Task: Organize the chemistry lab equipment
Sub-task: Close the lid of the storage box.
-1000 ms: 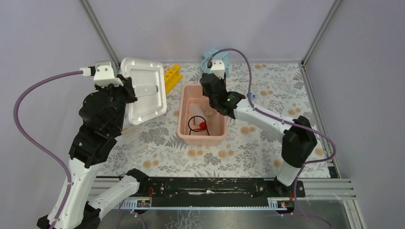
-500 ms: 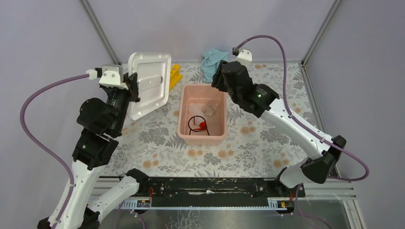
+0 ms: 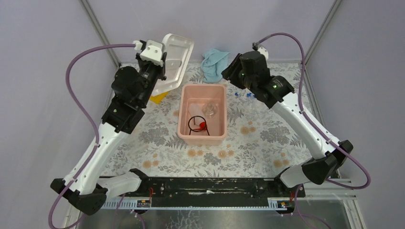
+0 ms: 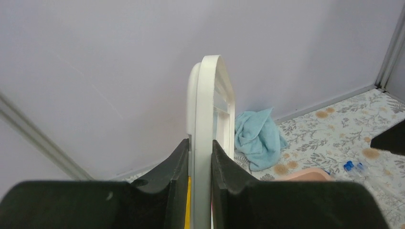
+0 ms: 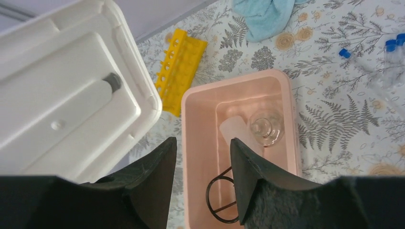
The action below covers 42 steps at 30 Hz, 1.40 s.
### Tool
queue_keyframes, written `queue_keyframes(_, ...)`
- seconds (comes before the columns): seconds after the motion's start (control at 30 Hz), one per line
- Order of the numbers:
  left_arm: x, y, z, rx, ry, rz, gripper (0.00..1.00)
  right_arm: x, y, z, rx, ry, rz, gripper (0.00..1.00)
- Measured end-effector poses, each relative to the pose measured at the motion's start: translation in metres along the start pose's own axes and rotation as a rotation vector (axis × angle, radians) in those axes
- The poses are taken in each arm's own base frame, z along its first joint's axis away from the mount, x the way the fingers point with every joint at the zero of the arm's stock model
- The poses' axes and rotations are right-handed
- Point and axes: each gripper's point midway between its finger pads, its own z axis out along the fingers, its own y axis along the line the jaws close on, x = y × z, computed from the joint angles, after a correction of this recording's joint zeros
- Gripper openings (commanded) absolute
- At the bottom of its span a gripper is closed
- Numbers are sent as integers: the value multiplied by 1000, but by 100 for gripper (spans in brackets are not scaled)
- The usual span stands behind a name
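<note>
My left gripper [image 4: 199, 145] is shut on the edge of a white lid [image 3: 177, 53], held upright high above the table's back left. Below it lies the yellow test-tube rack [image 5: 181, 67], partly hidden in the top view. A pink bin [image 3: 184, 102] in the middle holds the black wire ring [image 5: 224, 207], the clear red-spouted bottle [image 3: 204, 125] and a glass flask [image 5: 265, 129]. My right gripper [image 5: 203, 145] hangs open and empty high over the bin's far side. Blue-capped tubes [image 3: 243, 95] lie on the cloth right of the bin.
A crumpled light-blue cloth [image 3: 215, 59] lies against the back wall behind the bin. Metal frame posts rise at both back corners. The flowered table cover [image 3: 267, 133] stretches to the right and front of the bin.
My left arm has carried the lid a little higher and toward the back. My right arm has risen and pulled back from above the bin's back right corner, uncovering the blue-capped tubes.
</note>
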Motion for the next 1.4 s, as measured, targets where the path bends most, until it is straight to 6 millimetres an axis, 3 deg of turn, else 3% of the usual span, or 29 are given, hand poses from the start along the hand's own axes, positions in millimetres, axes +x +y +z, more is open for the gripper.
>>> queue_keyframes(0.23, -16, -50, 17, 97, -89, 121, 0, -35, -14, 1, -36, 28, 267, 52)
queue_keyframes(0.43, -30, -96, 18, 141, -189, 261, 0, -66, -25, 1, -109, 49, 512, 54)
queue_keyframes(0.73, 2, -140, -7, 177, -222, 482, 0, -82, -36, -1, -240, 129, 794, 57)
queue_keyframes(0.9, 15, -158, -21, 195, -238, 579, 0, -85, -21, -6, -323, 179, 853, 59)
queue_keyframes(1.2, 0, -169, -36, 187, -317, 629, 0, -90, -4, -16, -412, 222, 853, 61)
queue_keyframes(1.4, 5, -187, -43, 226, -339, 669, 0, -86, -3, -13, -419, 249, 847, 61)
